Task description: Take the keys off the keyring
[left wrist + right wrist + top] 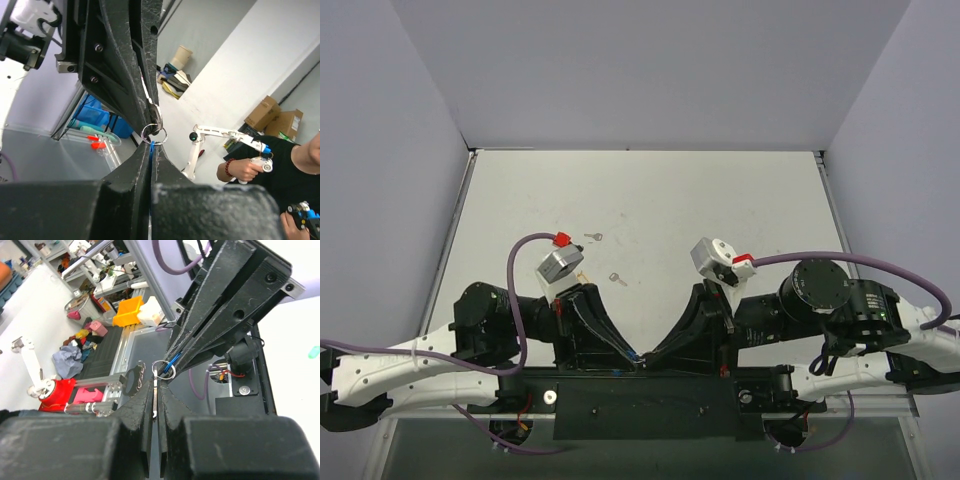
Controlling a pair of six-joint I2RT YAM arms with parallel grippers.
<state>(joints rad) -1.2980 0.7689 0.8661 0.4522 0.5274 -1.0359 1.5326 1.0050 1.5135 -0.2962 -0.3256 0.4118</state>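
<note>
Both grippers meet tip to tip above the near table edge, between the arm bases. My left gripper (151, 146) (632, 352) is shut on a thin blue tag (151, 150), which shows again in the right wrist view (173, 361). The small silvery keyring (154, 134) (164, 370) hangs between the two sets of fingertips. My right gripper (156, 377) (651, 354) is shut on a flat silvery key (155, 381) that runs up to the ring. Two tiny silvery keys (593, 237) (617, 279) lie loose on the white table, beyond the left wrist.
The white table (720, 200) is bounded by grey walls on three sides. A black base plate (640, 405) lies along the near edge under the grippers. Purple cables (520, 250) loop off both wrists.
</note>
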